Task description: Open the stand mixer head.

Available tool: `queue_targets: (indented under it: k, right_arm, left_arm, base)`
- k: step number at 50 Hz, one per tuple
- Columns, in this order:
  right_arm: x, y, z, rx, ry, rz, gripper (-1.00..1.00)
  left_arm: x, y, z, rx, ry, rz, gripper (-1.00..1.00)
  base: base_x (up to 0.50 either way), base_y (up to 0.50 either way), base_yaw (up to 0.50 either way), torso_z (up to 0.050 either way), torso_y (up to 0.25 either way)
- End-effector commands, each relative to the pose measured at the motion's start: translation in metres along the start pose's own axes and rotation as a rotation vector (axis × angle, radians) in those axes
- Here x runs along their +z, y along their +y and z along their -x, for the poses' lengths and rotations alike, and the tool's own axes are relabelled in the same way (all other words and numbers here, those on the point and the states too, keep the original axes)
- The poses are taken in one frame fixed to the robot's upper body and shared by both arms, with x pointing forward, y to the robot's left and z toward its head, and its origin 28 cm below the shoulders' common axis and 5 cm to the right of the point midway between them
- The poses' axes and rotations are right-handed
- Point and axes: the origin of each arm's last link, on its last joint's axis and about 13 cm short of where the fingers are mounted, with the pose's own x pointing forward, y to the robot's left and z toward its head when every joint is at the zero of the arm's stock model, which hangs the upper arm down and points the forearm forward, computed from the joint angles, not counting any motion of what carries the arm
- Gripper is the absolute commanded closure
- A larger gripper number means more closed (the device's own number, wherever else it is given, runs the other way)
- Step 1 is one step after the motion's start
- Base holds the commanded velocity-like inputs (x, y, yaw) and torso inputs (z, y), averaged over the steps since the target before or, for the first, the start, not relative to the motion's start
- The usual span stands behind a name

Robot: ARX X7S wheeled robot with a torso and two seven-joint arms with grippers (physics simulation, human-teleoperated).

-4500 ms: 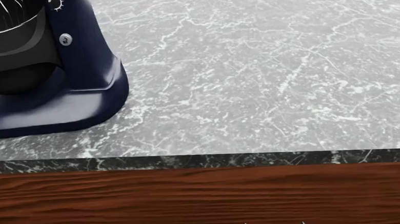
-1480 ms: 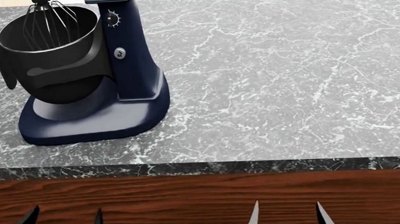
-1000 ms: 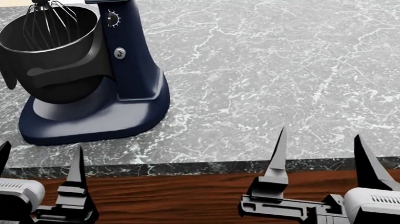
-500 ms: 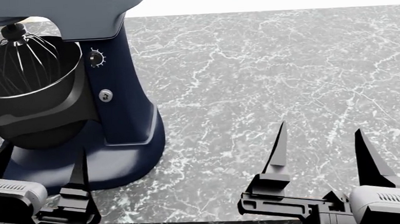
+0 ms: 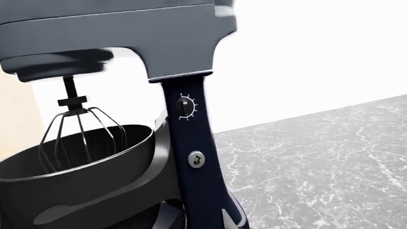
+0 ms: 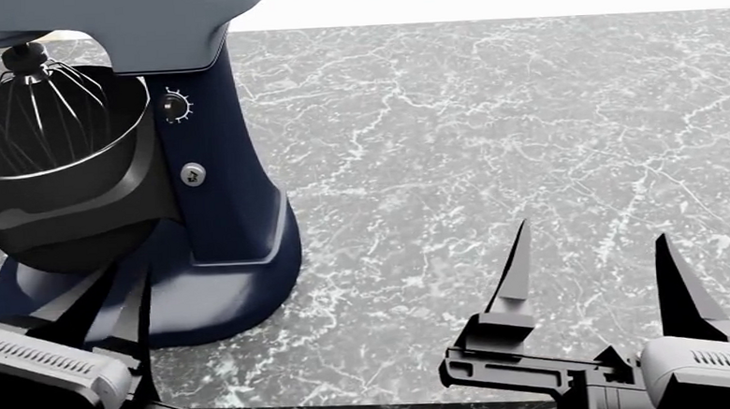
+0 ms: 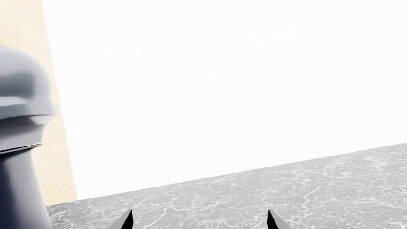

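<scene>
Above black bowl [image 6: 51, 174], mixer head [image 6: 143, 24] down

The mixer head [image 5: 127, 33] is grey-blue — its column [image 6: 220, 175] and base [image 6: 208, 302] navy. The bowl [image 6: 53, 197] is black, the whisk [image 5: 79, 133] dark wire. Under both grippers, the counter [image 6: 487, 132] is grey marble veined white. The right gripper [image 6: 589, 268] has black fingers — its body pale grey.

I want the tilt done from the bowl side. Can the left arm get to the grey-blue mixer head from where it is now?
Probably yes. The left end effector sits low, open, by the navy base. The rounded grey-blue mixer head is well above; nothing blocks the rise beside the black mixing bowl.
</scene>
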Motion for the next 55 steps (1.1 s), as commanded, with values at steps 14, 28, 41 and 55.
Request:
queue_targets:
  k: [14,28,41,55]
  right_arm:
    - [-0.006,-0.006,-0.006,-0.024,0.014,0.005,-1.00]
    - [-0.011,-0.005,-0.008,-0.021,0.030,0.011,-1.00]
    - [-0.013,-0.004,-0.009,-0.014,0.041,0.011,-1.00]
    - [-0.016,-0.004,-0.010,-0.012,0.048,0.018,-1.00]
  left_arm:
    - [0.022,0.000,-0.052,-0.092,0.032,-0.268,1.00]
    - [0.010,0.011,-0.060,-0.047,0.131,-0.433,1.00]
    - [0.010,0.023,-0.055,0.016,0.171,-0.509,1.00]
    - [0.030,0.010,-0.050,-0.097,-0.025,-0.554,1.00]
  base:
    - [0.00,0.00,0.00,0.000,0.000]
    - [0.00,0.00,0.00,0.000,0.000]
    - [0.00,0.00,0.00,0.000,0.000]
    - [0.00,0.00,0.00,0.000,0.000]
